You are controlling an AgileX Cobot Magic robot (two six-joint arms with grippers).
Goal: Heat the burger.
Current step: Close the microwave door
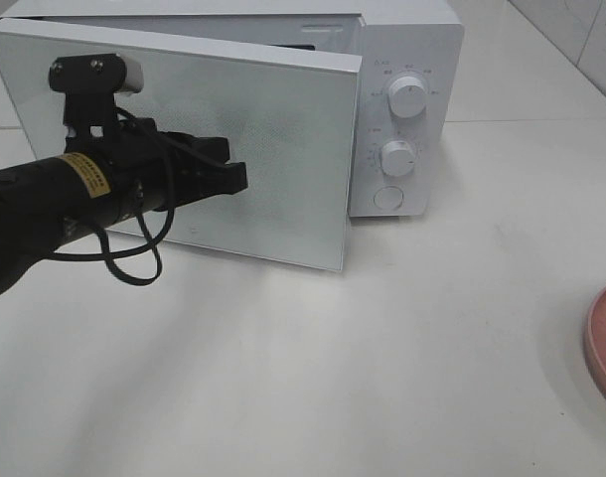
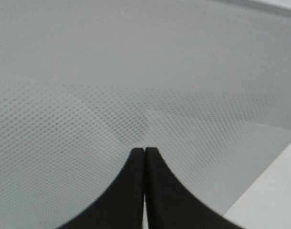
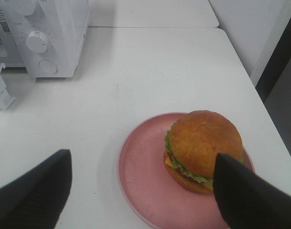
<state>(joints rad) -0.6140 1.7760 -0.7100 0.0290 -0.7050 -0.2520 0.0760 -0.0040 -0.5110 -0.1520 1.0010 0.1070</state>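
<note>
Door partly open, burger already back on the plate

The left gripper (image 1: pixel 233 171), a black two-finger claw, is clenched with nothing between its jaws, and its tips are at the frosted glass door (image 1: pixel 273 149) of the white box-shaped microwave oven (image 1: pixel 407 109); the door stands ajar, swung out toward the table. The round burger with the golden-brown bun, green lettuce and yellow cheese (image 3: pixel 205 150) sits on the pink round plate (image 3: pixel 140 181), well apart from the oven on the white table (image 1: pixel 382 378). The right gripper (image 3: pixel 140 191) hovers above the plate with its jaws spread wide, holding nothing. I judge that only closing the door remains.
</note>
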